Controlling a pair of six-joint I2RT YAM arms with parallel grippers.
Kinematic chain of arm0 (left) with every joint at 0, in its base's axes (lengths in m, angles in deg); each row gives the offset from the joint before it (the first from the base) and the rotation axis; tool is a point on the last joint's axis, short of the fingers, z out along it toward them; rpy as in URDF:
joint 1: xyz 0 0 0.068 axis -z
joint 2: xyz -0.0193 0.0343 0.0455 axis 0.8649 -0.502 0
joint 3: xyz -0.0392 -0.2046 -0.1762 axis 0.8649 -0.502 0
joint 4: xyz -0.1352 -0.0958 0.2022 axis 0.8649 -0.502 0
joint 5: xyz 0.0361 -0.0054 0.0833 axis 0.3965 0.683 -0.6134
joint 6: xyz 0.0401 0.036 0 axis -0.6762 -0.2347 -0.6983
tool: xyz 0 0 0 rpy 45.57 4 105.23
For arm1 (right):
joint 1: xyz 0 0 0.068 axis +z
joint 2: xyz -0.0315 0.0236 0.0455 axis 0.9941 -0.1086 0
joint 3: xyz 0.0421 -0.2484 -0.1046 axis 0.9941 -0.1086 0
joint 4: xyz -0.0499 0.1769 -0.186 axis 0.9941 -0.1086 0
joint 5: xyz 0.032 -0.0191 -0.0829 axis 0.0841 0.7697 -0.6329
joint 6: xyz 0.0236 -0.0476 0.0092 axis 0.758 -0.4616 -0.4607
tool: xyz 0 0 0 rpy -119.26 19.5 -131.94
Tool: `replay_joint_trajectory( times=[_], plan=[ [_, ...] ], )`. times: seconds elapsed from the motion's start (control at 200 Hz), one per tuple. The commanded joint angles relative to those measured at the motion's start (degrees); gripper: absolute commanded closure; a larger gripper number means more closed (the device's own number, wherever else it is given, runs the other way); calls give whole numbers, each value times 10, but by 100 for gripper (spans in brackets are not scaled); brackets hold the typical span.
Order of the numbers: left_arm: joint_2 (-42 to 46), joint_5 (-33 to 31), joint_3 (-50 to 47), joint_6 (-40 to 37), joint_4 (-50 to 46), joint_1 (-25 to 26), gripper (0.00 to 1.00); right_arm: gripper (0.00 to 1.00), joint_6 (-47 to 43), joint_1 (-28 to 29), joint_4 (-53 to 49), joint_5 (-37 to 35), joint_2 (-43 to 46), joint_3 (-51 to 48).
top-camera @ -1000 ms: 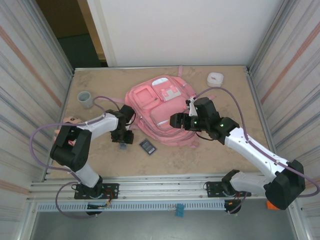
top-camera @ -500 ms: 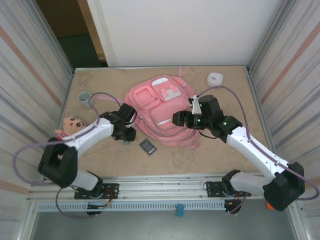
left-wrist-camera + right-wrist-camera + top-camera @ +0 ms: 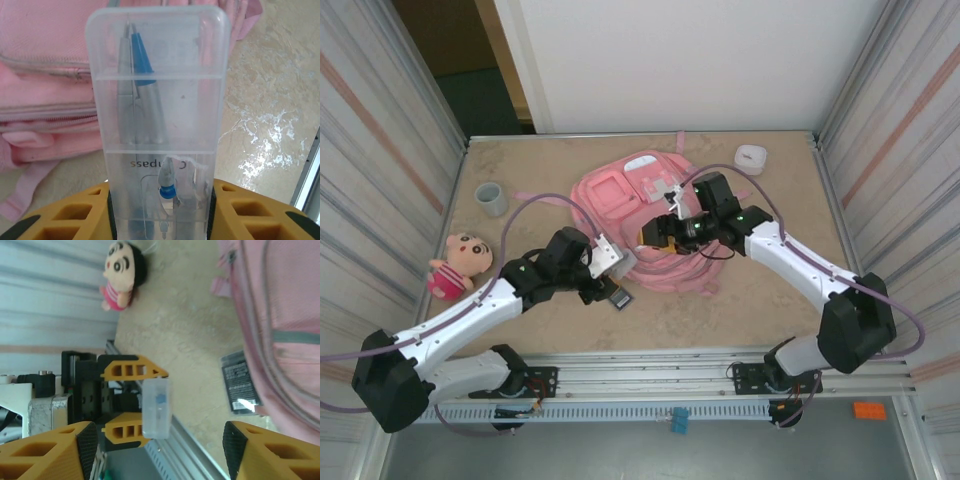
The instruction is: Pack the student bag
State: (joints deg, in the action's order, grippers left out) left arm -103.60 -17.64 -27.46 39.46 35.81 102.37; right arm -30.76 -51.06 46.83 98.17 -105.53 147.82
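The student bag (image 3: 610,190), a large pink fabric backpack with front pockets, white patches and light zipper lines, lay flat in the middle of the beige marbled table (image 3: 550,160), front side up. The left gripper (image 3: 610,262) sat at the bag's near-left edge, clenched on a clear plastic case (image 3: 607,254). In the left wrist view the case (image 3: 160,125) stood upright between the yellow fingers (image 3: 70,215), with a metal compass with a blue part inside it, and the pink bag (image 3: 45,75) lay just behind it. The right gripper (image 3: 652,233) hung over the near part of the bag with its jaws spread and nothing between them. Its yellow fingers (image 3: 45,450) stood wide apart in the right wrist view, which looked past the bag's side (image 3: 280,300) at the left gripper (image 3: 147,402) holding the case (image 3: 156,407). A dark flat rectangular device (image 3: 241,387) lay on the table beside the bag's near edge, close to the left gripper and partly hidden by it from above (image 3: 618,297). A small doll with black hair and a pink outfit (image 3: 458,262) lay near the left wall, well apart from the bag. A grey cup (image 3: 490,197) stood upright farther back on the left, and a small white object with rounded corners sat near the far right corner
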Motion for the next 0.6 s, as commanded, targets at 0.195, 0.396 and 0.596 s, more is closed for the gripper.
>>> replay_joint_trajectory(
  times=[0.195, 0.396, 0.596],
  plan=[
    [-12, 41, 11, -80, 52, 2, 71, 37, -37, 30, -83, 20, -51, 47],
    [-9, 51, 11, -70, 81, 3, 71, 49, -34, 32, -85, 27, -64, 49],
    [-12, 32, 16, -59, 89, 3, 71, 71, -35, 27, -84, 31, -53, 39]
  ],
)
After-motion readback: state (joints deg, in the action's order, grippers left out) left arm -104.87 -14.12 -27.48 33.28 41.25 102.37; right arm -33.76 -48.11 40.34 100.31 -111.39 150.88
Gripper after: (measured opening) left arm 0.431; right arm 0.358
